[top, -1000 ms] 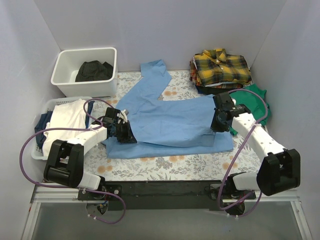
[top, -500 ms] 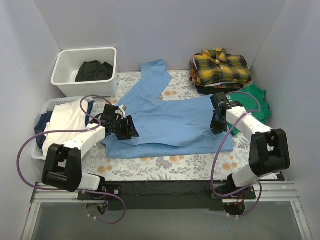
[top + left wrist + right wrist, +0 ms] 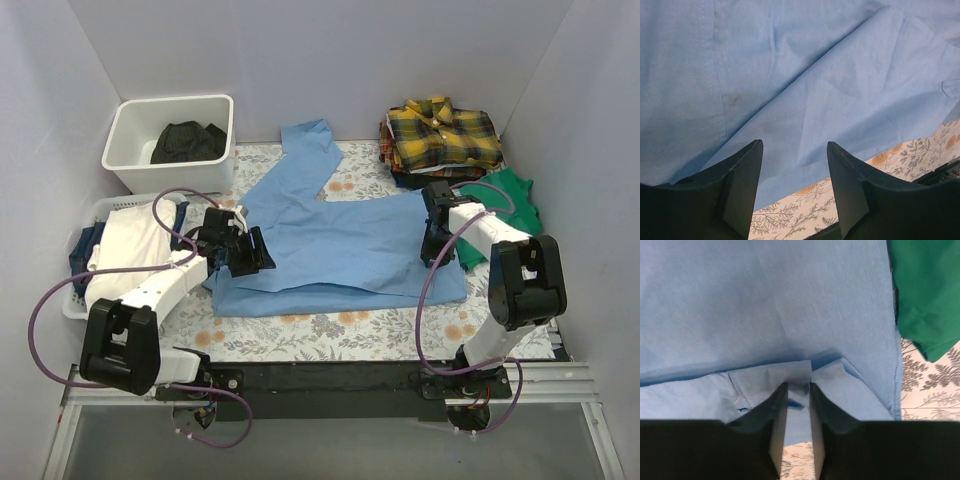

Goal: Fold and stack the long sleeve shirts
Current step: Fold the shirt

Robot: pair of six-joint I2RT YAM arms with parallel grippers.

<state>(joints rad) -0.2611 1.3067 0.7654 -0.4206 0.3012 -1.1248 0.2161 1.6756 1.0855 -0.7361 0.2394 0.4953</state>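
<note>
The light blue long sleeve shirt [image 3: 340, 245] lies spread on the floral table, its lower part folded over and one sleeve [image 3: 305, 150] reaching toward the back. My left gripper [image 3: 252, 255] [image 3: 794, 145] hovers over the shirt's left edge, open with nothing between its fingers. At the shirt's right edge my right gripper [image 3: 431, 250] [image 3: 798, 385] has its jaws a little apart, open, and a corner of blue cloth [image 3: 802, 371] lies at the tips. The yellow-and-black plaid shirt [image 3: 440, 135] sits folded at the back right.
A green T-shirt [image 3: 508, 200] [image 3: 925, 295] lies right of the blue shirt, close to my right arm. A white bin [image 3: 130, 165] holding a black garment [image 3: 187, 140] stands back left. A basket [image 3: 95, 215] with white cloth [image 3: 125, 245] sits at the left edge.
The left gripper has opened and let go of the blue shirt's folded edge, which now lies flatter. The left gripper shifted slightly back and the right arm swung in closer to the shirt.
</note>
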